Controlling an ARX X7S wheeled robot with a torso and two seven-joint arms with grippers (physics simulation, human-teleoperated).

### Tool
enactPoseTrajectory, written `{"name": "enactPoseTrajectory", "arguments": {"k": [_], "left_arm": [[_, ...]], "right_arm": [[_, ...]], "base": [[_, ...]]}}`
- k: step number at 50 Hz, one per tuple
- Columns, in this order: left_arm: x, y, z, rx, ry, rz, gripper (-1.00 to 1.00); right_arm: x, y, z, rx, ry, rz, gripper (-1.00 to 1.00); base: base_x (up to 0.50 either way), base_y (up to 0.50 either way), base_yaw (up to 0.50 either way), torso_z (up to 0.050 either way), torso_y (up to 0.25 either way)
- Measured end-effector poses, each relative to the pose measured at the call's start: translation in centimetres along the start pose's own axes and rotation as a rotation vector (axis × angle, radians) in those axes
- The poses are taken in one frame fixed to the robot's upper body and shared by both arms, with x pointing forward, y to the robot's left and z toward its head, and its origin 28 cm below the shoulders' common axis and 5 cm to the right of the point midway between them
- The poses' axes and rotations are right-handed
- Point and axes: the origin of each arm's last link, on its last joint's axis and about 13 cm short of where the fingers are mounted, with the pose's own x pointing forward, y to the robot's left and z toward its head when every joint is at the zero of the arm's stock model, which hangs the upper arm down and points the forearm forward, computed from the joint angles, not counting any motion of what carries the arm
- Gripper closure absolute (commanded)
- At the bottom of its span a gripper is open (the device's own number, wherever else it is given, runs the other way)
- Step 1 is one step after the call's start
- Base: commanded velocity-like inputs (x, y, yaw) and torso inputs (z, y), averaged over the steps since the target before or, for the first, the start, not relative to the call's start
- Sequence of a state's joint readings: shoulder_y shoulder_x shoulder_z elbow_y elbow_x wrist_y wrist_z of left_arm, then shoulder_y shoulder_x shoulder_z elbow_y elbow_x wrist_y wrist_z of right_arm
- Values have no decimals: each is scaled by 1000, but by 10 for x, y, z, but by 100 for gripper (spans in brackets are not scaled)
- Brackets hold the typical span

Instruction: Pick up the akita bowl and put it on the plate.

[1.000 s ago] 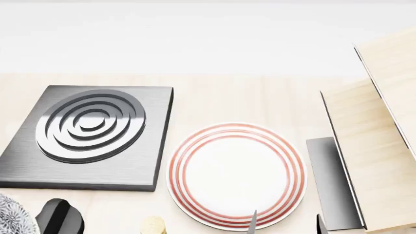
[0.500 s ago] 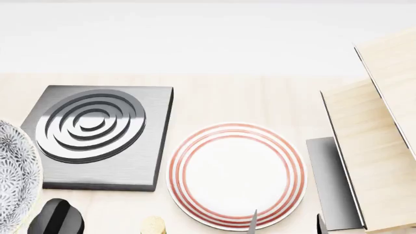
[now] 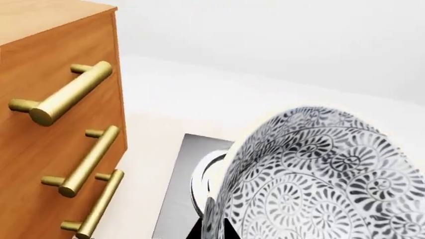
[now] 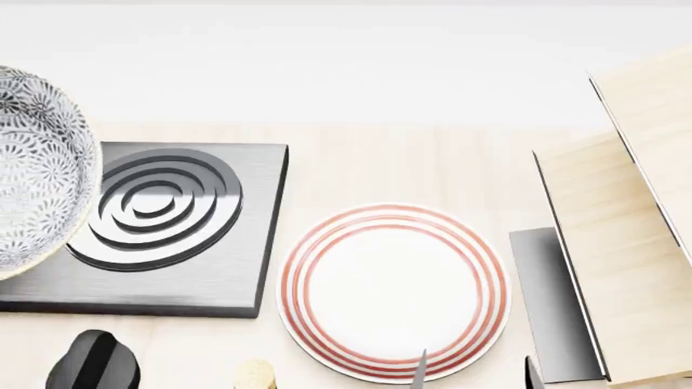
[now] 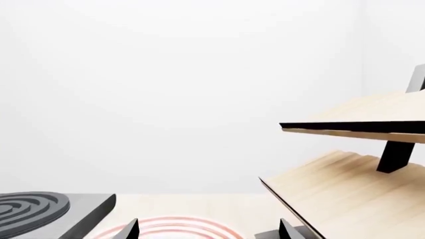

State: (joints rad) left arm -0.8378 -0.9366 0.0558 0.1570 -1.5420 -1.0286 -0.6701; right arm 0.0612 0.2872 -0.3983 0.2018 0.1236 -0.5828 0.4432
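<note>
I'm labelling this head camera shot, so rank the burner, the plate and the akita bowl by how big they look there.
1. Burner, largest.
2. Plate.
3. Akita bowl, smallest as shown, but it is cut off by the frame edge and lifted nearer the camera, so its rank is unsure.

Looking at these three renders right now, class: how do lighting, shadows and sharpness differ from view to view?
Head view: flat, even light, the plate casts almost no shadow, the far background washes out white. Left wrist view: the akita bowl fills the lower right of the frame at close range with its pattern crisp, and the drawer handles show a soft sheen. Right wrist view: mostly blank white wall, with the shelf edges sharp.
</note>
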Motion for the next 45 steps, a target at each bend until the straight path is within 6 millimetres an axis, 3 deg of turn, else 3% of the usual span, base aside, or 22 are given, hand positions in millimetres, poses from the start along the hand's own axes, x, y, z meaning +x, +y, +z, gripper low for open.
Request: {"name": "enactPoseTrajectory", "arguments": {"k": [23, 45], "left_arm": [[57, -37, 11, -320, 85, -225, 100], [103, -76, 11, -382, 189, -299, 100]], "right_arm": [[0, 1, -3, 0, 10, 7, -100], [0, 1, -7, 1, 17, 13, -100]], "base": [[0, 0, 0, 0, 0], [0, 0, 0, 0, 0]]}}
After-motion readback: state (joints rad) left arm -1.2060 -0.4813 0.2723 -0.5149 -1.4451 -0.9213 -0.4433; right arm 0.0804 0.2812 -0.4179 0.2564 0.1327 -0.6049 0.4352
